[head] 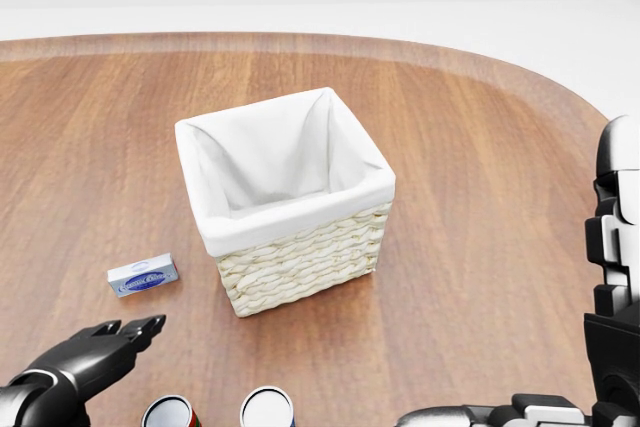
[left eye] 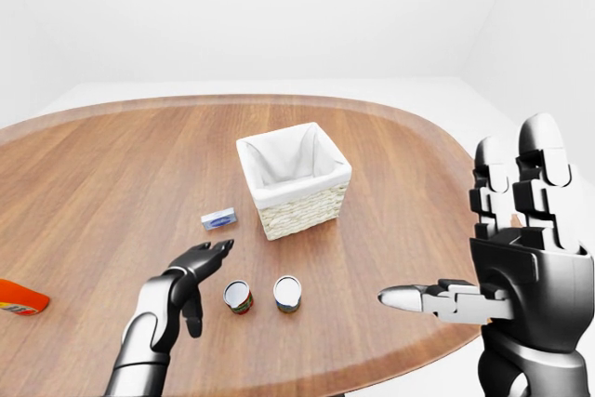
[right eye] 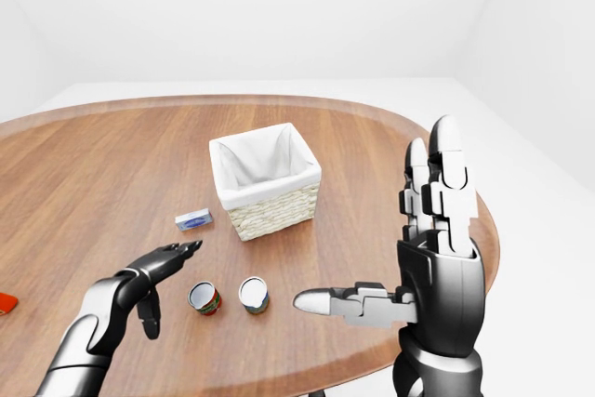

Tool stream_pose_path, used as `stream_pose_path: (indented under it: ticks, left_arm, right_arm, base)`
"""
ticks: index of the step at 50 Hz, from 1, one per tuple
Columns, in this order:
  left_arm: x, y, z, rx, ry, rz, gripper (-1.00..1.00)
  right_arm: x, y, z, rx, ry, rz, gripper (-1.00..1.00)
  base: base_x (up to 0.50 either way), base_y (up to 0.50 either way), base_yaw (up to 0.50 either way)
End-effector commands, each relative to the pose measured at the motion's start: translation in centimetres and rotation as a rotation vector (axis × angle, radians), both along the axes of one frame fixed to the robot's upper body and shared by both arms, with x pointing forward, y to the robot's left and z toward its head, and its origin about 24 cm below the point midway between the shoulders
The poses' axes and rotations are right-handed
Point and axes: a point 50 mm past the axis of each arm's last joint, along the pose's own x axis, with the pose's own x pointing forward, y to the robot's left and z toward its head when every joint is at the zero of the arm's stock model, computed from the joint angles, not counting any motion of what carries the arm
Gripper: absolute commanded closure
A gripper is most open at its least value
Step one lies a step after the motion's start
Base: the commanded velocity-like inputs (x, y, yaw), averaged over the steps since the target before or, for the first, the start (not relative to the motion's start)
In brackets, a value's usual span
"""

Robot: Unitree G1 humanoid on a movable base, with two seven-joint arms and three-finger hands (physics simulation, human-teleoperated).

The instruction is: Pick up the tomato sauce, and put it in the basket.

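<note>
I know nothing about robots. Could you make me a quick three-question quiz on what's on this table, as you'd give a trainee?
1. True or false: the basket already holds a can.
2. Which lies nearest the left robot hand? A) red-labelled can B) basket C) small blue box
3. Fill in: both robot hands, including the right robot hand, have their fingers ____.

Key: 1 false, only its white lining shows. 2 A. 3 open.
</note>
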Motion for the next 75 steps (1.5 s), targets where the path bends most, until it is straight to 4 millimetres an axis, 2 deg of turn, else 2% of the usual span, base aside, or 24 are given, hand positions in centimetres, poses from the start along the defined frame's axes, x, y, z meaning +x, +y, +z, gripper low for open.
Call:
stream_pose_path:
  ticks: [1,9,15,44,56,64,75]
  left_arm:
    - [-0.6,-1.4,0.1,-0.111,-0.021,-0.014,-1.0]
    - [-0.7,-1.9,-0.1,-0.109,-0.015,-0.024,-1.0]
    - [-0.7,-2.2,-1.3,-0.076,0.042,-0.036,-1.0]
    - [-0.3,-3.0,-3.3,-0.014,0.031,-0.057,-1.0]
    - [-0.2,-3.8,-2.3,-0.056,0.028,-0.077,-1.0]
    - [-0.2,-4.3,-2.7,-0.052,0.029,-0.092,-1.0]
    - [-0.2,-5.0,-2.3,-0.063,0.024,-0.112,-1.0]
  right_arm:
    - [0.0,0.0,0.0,0.002,0.0,-0.003,-1.0]
    - [0.0,-0.1,0.0,0.004,0.003,-0.003,-1.0]
    - [0.0,-0.2,-0.1,0.005,0.004,-0.004,-1.0]
    - [-0.1,-0.2,-0.1,0.008,0.007,-0.005,-1.0]
    - [-0.1,-0.3,-0.1,0.008,0.009,-0.004,-1.0]
    - [0.0,-0.1,0.0,0.005,0.003,-0.001,-1.0]
    - [0.0,-0.2,0.0,0.006,0.003,-0.001,-1.0]
  base:
    - [0.0,0.0,0.0]
    - [0.0,0.0,0.0]
    - [0.0,0.0,0.0]
    - [0.0,0.0,0.0]
    - [0.0,0.0,0.0]
    - [0.0,0.0,0.0]
    - [0.0,0.0,0.0]
